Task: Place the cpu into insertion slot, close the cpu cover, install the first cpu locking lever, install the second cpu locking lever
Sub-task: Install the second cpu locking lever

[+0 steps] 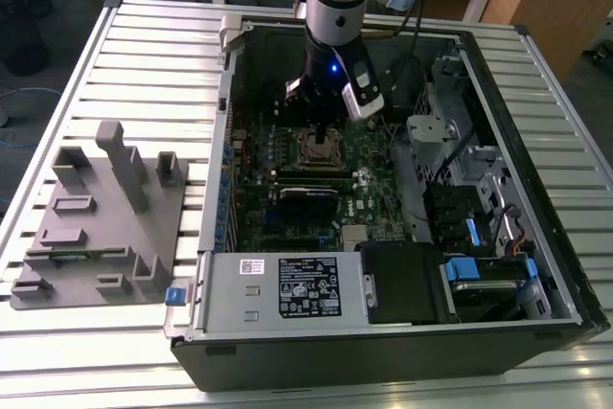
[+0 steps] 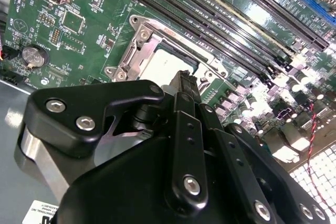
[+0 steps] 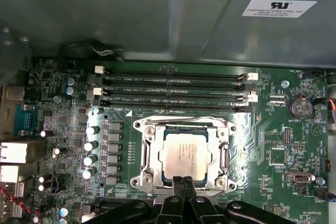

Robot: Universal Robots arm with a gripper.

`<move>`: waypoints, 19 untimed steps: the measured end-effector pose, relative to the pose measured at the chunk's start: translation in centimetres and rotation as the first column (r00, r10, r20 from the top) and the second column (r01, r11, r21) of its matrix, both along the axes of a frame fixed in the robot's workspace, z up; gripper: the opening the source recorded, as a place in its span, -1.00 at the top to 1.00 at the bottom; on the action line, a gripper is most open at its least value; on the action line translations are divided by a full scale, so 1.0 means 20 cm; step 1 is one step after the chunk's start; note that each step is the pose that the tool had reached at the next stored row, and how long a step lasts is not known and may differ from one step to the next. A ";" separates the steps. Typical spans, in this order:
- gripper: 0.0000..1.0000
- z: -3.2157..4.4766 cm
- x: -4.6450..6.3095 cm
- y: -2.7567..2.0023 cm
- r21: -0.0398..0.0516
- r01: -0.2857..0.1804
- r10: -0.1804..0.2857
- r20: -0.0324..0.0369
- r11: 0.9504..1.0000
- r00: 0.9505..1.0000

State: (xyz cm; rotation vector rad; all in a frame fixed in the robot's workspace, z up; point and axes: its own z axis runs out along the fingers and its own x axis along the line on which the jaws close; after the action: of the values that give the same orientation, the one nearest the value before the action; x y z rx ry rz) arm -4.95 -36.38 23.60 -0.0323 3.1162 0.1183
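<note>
**Cover down on the chip, levers not yet locked**

First wrist view shows the cpu (image 3: pixel 186 157) lying flat in the insertion slot (image 3: pixel 148 136), with the cpu cover (image 3: pixel 224 157) closed around it. My gripper (image 3: pixel 183 181) has its fingers pressed together, holding nothing, tips at the edge of the socket. I judge that placing and covering are done and the first locking lever is in hand. It needs a firm, careful push downward.
</note>
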 end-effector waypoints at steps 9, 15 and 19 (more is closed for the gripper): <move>0.79 0.000 0.00 -0.047 0.000 0.000 0.000 0.000 1.000 1.000; 0.79 0.000 0.00 -0.086 0.000 0.000 0.000 0.000 1.000 1.000; 0.79 0.000 0.00 -0.107 0.000 0.000 0.000 0.000 1.000 1.000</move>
State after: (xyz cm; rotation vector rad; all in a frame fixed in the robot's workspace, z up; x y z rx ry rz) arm -4.95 -38.53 23.60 -0.0320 3.1162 0.1184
